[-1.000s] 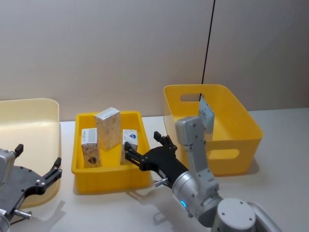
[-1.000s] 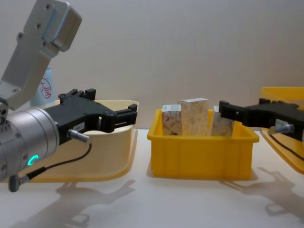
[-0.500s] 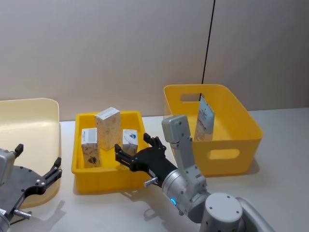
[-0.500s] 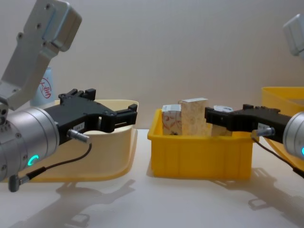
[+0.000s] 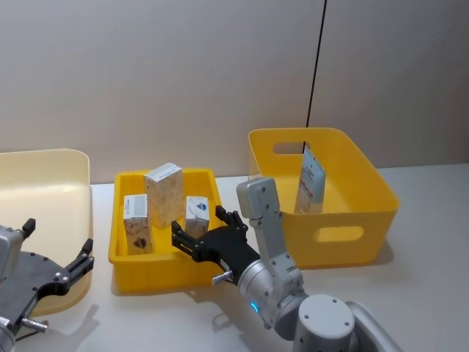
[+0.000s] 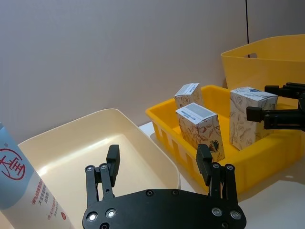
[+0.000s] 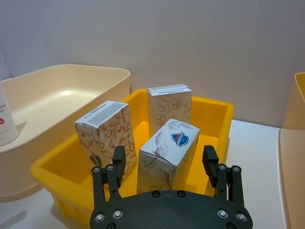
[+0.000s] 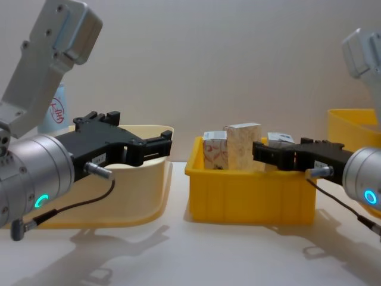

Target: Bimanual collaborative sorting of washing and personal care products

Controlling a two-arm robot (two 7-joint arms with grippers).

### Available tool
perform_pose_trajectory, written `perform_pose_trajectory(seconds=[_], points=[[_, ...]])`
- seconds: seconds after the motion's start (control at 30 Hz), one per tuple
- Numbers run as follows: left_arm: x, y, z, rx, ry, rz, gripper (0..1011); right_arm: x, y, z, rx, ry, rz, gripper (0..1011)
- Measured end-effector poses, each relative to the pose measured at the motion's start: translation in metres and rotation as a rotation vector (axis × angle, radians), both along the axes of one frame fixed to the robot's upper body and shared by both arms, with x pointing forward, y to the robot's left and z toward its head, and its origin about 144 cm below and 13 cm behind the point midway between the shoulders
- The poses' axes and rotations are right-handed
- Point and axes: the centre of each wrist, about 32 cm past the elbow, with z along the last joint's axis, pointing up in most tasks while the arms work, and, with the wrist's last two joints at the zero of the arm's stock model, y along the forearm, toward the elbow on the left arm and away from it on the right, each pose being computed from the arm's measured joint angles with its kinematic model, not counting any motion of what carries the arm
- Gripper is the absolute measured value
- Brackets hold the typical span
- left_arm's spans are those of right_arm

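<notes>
The short marbled carton (image 5: 196, 210) stands upright at the right of the yellow tray (image 5: 146, 271), beside the taller cartons (image 5: 164, 194). It is probably light, thin card that crushes easily, so take it gently across its flat sides. Your right gripper (image 7: 163, 156) hovers at the tray's near rim, spread wide and empty. Your left gripper (image 6: 158, 160), also spread and empty, waits left of the tray.

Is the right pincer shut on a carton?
No, the right pincer is open, with clear gaps between its fingers and the blue-logo carton.
</notes>
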Motion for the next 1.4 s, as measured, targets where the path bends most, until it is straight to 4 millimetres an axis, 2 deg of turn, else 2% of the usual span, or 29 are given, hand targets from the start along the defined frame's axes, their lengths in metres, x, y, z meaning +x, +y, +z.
perform_pose_trajectory(seconds=[0.77, 0.9, 1.07, 1.1, 1.3, 1.4], points=[[0.000, 0.000, 0.000, 0.000, 0.000, 0.000, 1000, 0.011, 0.012, -0.002, -0.005, 0.009, -0.030, 996], [0.000, 0.000, 0.000, 0.000, 0.000, 0.000, 1000, 0.012, 0.013, -0.002, -0.006, 0.010, -0.031, 904], [0.000, 0.000, 0.000, 0.000, 0.000, 0.000, 1000, 0.013, 0.014, -0.002, -0.007, 0.011, -0.033, 742], [0.000, 0.000, 0.000, 0.000, 0.000, 0.000, 1000, 0.013, 0.014, -0.002, -0.007, 0.011, -0.033, 742], [0.000, 0.000, 0.000, 0.000, 0.000, 0.000, 1000, 0.014, 0.014, -0.002, -0.007, 0.012, -0.034, 529], [0.000, 0.000, 0.000, 0.000, 0.000, 0.000, 1000, 0.014, 0.014, -0.002, -0.008, 0.011, -0.035, 472]])
